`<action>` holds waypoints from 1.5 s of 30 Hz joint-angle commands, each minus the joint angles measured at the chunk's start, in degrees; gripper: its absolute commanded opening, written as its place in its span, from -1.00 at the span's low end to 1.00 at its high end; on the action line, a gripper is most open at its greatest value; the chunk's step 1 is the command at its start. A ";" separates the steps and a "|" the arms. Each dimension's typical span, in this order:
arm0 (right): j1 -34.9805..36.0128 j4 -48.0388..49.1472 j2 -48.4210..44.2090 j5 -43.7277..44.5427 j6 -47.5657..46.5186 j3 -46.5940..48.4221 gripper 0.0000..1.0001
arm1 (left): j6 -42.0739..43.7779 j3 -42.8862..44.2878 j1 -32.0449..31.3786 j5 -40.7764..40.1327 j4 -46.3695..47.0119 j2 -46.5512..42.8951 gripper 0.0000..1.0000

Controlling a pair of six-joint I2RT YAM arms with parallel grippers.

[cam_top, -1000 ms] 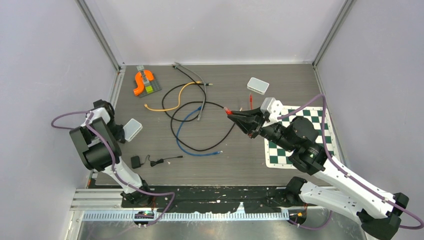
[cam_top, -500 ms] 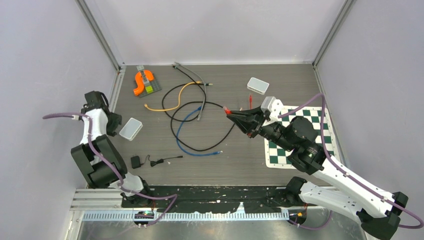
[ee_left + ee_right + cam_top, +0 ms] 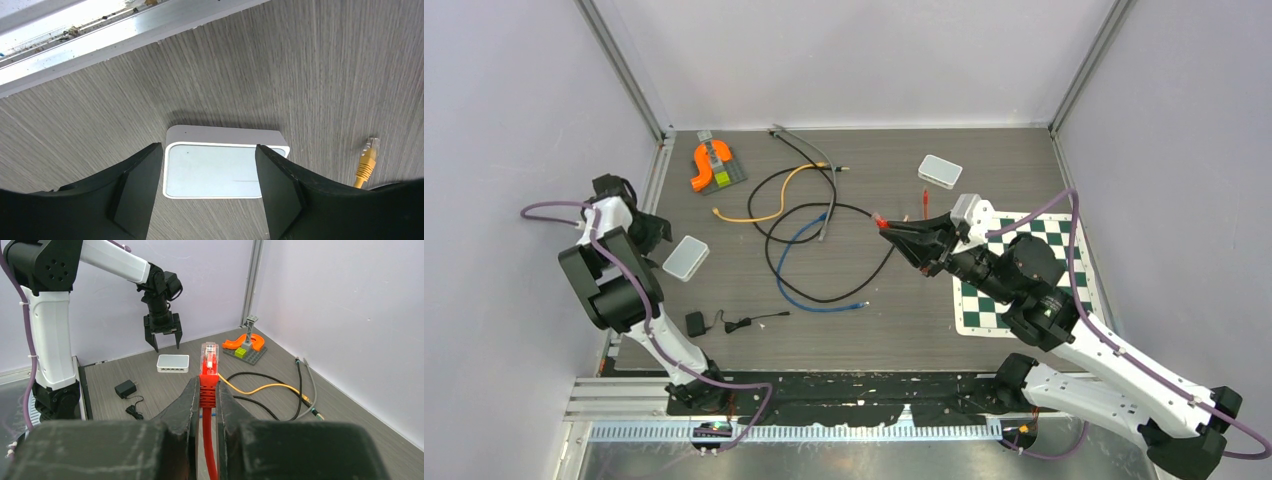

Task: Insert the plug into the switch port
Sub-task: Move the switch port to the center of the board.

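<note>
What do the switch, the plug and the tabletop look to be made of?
The switch: white plastic, going by its smooth matte shell and rounded corners. The plug: clear hard plastic, see-through at the tip; its red boot is probably rubbery. The tabletop: grey wood-grain, likely laminate, with even printed-looking streaks.

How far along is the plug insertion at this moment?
Done: the right hand holds the red cable plug, tip forward. In hand: the open left hand hovers over the small white switch box. Left: carrying the plug to the box and inserting it; they are well apart.
</note>
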 commanded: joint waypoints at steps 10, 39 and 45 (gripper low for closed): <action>-0.01 2.61 -1.74 0.95 -2.71 -0.52 -0.90 | -7.73 0.42 0.69 -0.78 -2.46 1.03 0.36; -0.05 2.04 -2.48 2.60 -6.00 0.83 -0.89 | -23.24 0.32 -3.03 3.06 -7.52 3.05 0.26; -0.05 2.37 -2.02 2.48 -6.29 1.09 -0.90 | -20.57 0.85 -5.99 2.07 -7.27 3.12 0.27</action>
